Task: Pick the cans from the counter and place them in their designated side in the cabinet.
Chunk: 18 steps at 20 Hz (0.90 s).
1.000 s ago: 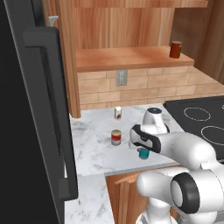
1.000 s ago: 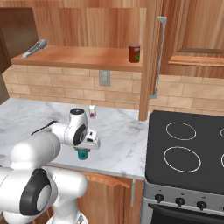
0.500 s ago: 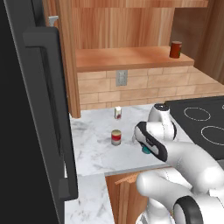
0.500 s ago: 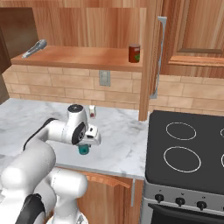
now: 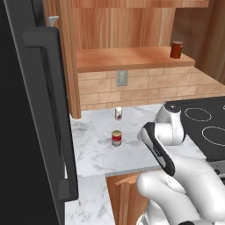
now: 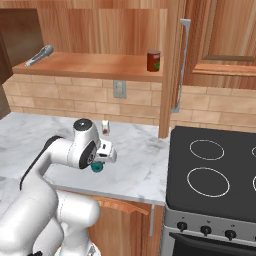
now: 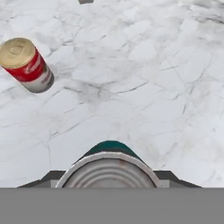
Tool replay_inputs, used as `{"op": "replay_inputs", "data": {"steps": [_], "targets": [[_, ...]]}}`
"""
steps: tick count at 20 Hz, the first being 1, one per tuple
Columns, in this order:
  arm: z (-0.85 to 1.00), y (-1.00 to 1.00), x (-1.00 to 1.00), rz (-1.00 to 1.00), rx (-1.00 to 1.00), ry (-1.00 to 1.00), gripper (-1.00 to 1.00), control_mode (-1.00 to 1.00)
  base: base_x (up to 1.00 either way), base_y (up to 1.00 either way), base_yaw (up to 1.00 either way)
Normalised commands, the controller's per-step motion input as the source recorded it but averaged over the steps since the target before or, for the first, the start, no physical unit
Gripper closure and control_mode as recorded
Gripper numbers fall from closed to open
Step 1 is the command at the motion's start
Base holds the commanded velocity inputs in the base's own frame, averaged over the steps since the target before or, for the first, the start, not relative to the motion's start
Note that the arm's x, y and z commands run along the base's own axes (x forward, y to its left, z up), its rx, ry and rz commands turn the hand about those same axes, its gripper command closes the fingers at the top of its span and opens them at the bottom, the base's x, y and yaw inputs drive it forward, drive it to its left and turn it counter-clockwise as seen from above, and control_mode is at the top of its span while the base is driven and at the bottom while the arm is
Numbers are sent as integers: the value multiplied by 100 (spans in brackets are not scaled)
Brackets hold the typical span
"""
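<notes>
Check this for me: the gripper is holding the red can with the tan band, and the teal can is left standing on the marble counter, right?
It's the other way round. The gripper is shut on the teal can, as the right base view shows, with its silver lid between the fingertips in the hand view. The red can with the tan band stands on the marble counter.

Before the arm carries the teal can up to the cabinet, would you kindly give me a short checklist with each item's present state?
1. Gripper shut on teal can: ok.
2. Teal can off the counter: ok.
3. Red can upright, apart from the gripper: ok.
4. Cabinet shelf has bare space between the dark red can and the grey tool: ok.
5. White container out of the way: ok.
</notes>
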Motion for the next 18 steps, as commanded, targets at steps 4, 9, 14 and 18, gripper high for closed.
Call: {"op": "replay_inputs", "data": {"steps": [4,9,14,18], "targets": [[35,-11,-12,1,0,-6,100,-100,0,0,0],[37,-8,-13,1,0,-4,100,-100,0,0,0],[40,-9,-13,0,0,-2,100,-100,0,0,0],[39,-9,-10,0,0,0,100,-100,0,0,0]]}}
